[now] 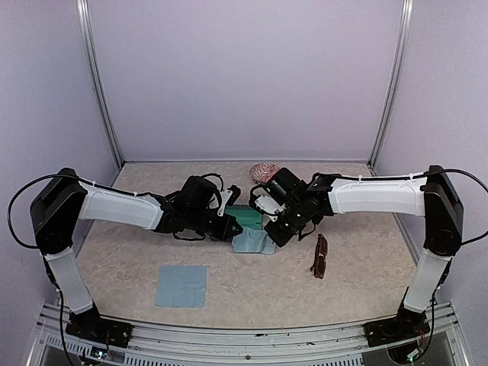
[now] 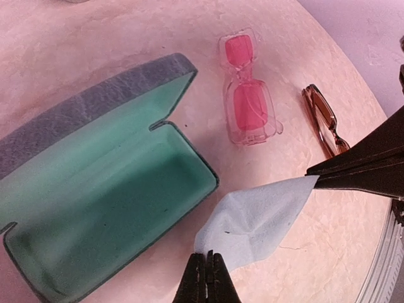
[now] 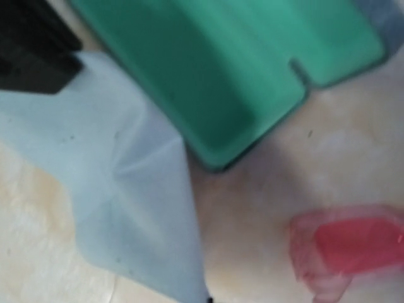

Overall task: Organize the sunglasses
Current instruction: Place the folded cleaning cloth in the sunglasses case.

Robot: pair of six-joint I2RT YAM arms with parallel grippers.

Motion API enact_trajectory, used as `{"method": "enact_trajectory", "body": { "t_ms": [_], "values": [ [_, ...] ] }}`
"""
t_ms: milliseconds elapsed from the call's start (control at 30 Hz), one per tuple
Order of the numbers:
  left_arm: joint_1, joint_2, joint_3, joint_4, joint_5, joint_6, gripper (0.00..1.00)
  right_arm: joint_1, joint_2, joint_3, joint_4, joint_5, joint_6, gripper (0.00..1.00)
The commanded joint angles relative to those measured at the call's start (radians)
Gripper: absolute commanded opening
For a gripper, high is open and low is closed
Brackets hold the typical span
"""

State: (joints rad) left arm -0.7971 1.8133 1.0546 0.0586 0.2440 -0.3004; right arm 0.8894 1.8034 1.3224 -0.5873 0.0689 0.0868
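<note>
Evidently left pincer (image 2: 206, 268) and right pincer (image 2: 319, 178) both pinch the pale-blue cloth (image 2: 252, 221).

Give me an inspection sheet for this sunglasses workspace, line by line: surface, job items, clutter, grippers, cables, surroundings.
Surface: beige marbled table.
Job's things: pink sunglasses and brown sunglasses lie folded on the table, outside the open teal case, which has nothing in it.
Clutter: patterned pouch at the back; spare blue cloth flat near the front.
Grippers: left gripper and right gripper each pinch a corner of the held blue cloth.
Cables: black cable loops beside the left arm; another beside the right.
Surroundings: plain lilac walls, metal posts.
</note>
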Motion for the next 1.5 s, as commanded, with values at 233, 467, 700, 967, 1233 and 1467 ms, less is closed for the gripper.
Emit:
{"method": "enact_trajectory", "body": {
  "t_ms": [233,467,700,967,1233,1467],
  "values": [
    [0.081,-0.022,0.030,-0.054,-0.038,-0.032,0.00,-0.029,0.131,0.182,-0.044,0.004,-0.051,0.00],
    [0.129,0.000,0.055,-0.056,-0.029,-0.046,0.00,-0.047,0.204,0.282,-0.062,0.004,-0.067,0.00],
    [0.145,0.049,0.098,-0.066,-0.037,-0.043,0.00,-0.061,0.275,0.366,-0.080,0.004,-0.088,0.00],
    [0.153,0.086,0.111,-0.072,-0.037,-0.045,0.00,-0.074,0.320,0.406,-0.085,-0.020,-0.104,0.00],
    [0.157,0.116,0.109,-0.074,-0.070,-0.052,0.00,-0.083,0.352,0.422,-0.076,-0.033,-0.101,0.00],
    [0.161,0.143,0.129,-0.074,-0.090,-0.048,0.00,-0.084,0.373,0.437,-0.063,-0.031,-0.092,0.00]
  ]
}}
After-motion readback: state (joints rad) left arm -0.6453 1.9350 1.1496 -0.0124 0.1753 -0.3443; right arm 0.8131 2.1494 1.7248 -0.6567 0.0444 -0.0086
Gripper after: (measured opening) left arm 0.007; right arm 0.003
